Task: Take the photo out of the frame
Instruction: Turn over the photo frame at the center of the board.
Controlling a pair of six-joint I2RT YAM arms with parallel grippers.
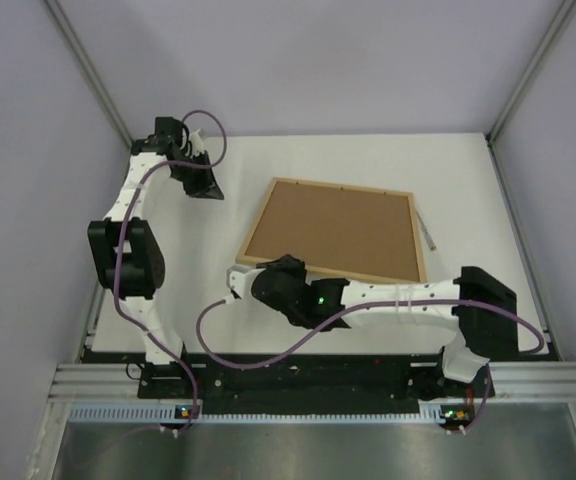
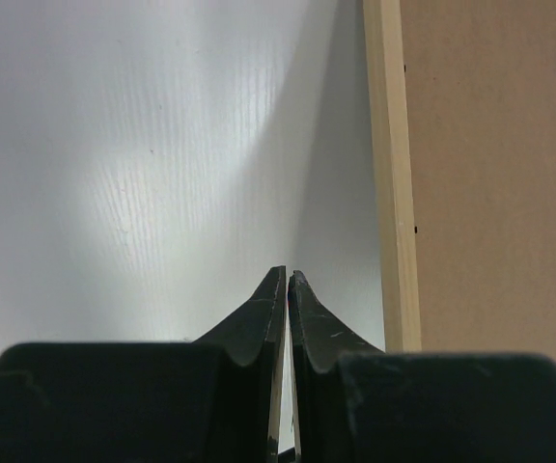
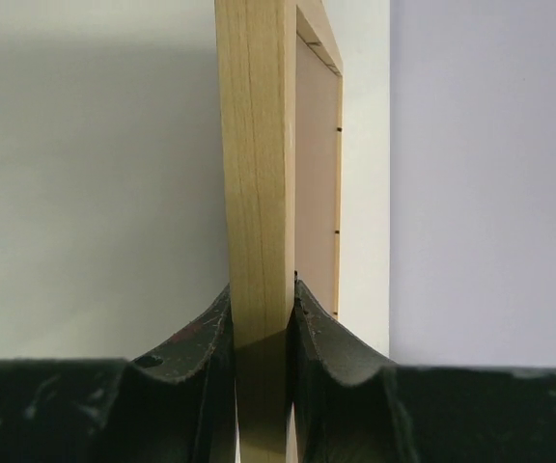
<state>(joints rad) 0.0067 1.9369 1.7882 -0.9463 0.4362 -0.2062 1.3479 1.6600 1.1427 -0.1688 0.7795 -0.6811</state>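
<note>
- The frame (image 1: 338,228) is tilted up near the middle of the white table (image 1: 368,150), brown fibreboard back up, turned slightly askew to the table's sides.
- The right gripper (image 1: 243,272) pinches the frame's near-left corner. In the right wrist view its fingers (image 3: 210,328) press either face of the light-wood rail (image 3: 257,174).
- A thin pale rod (image 1: 426,230) lies just beside the frame's right edge.
- The left gripper (image 1: 206,185) hangs over bare table left of the frame, apart from it, fingertips pressed together and holding nothing (image 2: 287,280).
- Open table runs along the far edge and left side; the enclosure walls (image 1: 28,150) bound it.
</note>
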